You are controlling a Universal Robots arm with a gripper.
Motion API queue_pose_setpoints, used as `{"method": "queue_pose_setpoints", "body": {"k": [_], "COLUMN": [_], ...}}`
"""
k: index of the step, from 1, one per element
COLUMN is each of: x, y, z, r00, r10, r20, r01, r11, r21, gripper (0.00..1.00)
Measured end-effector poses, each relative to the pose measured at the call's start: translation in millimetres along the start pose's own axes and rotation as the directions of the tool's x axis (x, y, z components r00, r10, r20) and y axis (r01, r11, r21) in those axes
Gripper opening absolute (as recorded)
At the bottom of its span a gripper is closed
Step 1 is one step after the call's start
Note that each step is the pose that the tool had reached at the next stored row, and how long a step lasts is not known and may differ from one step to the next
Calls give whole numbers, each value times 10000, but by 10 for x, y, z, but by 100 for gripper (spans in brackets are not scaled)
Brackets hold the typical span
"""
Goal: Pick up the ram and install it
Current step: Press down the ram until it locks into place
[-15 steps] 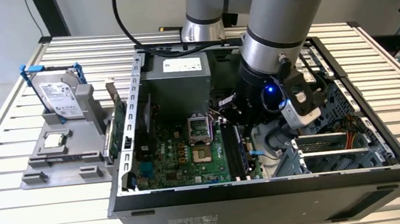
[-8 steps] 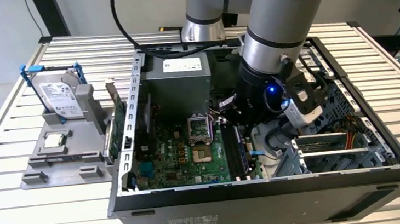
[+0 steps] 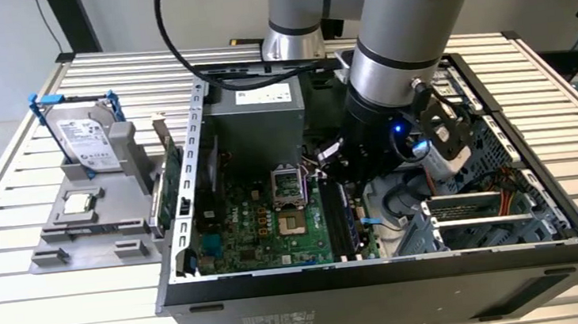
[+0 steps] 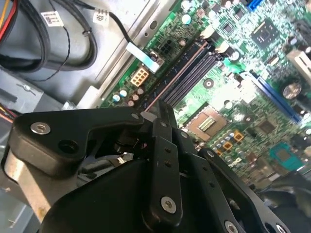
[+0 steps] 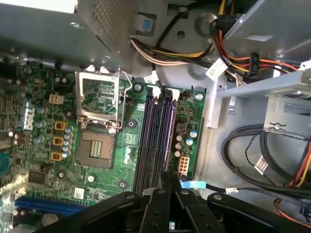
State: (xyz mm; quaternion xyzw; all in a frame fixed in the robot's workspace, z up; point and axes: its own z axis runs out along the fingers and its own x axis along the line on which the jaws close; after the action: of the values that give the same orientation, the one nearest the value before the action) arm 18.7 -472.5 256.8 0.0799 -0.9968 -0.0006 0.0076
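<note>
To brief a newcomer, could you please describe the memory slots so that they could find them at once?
Look inside the open computer case, at the green motherboard on its floor. Beside the square CPU socket lie the memory slots, long dark parallel strips. Unlike the single blue expansion slot, they run as a tight bank side by side.

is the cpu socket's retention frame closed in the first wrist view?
No. The CPU socket lies bare, with its metal retention frame flipped open beside it on the motherboard.
</note>
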Motion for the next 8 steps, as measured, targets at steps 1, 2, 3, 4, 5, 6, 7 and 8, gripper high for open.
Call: {"method": "queue_pose_setpoints", "body": {"k": [1, 2, 3, 4, 5, 6, 7, 8], "x": [0, 0, 0, 1, 1, 1, 0, 0], "y": [0, 0, 0, 0, 0, 0, 0, 0], "z": [0, 0, 0, 0, 0, 0, 0, 0], "r00": [9999, 9994, 9986, 9974, 9960, 9942, 9923, 9900], "r10": [-173, -353, -537, -715, -895, -1076, -1240, -1408], "r20": [0, -1, -2, -2, -3, -4, -4, -5], "r01": [173, 353, 537, 715, 895, 1076, 1240, 1408], "r11": [9999, 9994, 9986, 9974, 9960, 9942, 9923, 9900], "r21": [3, 5, 8, 11, 14, 16, 19, 21], "gripper": [0, 0, 0, 0, 0, 0, 0, 0]}}
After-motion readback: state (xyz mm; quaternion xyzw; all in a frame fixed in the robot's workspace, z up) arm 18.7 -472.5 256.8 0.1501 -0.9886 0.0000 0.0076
